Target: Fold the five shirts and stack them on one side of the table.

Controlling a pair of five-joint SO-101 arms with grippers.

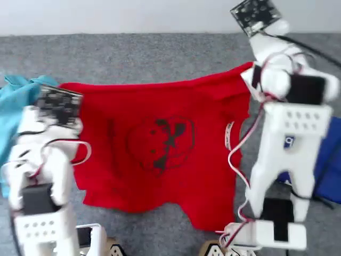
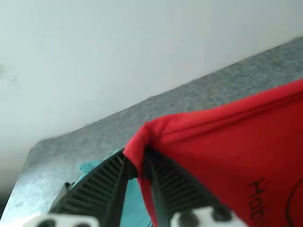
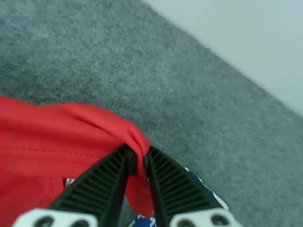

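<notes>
Left gripper (image 2: 138, 163) and right gripper (image 3: 137, 158) each pinch a corner of the red shirt (image 1: 160, 149), jaws closed. Uneven pull may slip the small fold free.

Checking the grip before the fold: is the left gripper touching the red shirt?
Touching. The left wrist view shows the left gripper pinching a corner of the red shirt.

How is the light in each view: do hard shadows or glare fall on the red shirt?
High view: soft, even light on the red shirt, no glare, faint shade in its folds. Left wrist view: pale bright wall, no glare on the corner that the left hand pinches. Right wrist view: even light, slight shade under the fold that the right hand grips.
</notes>
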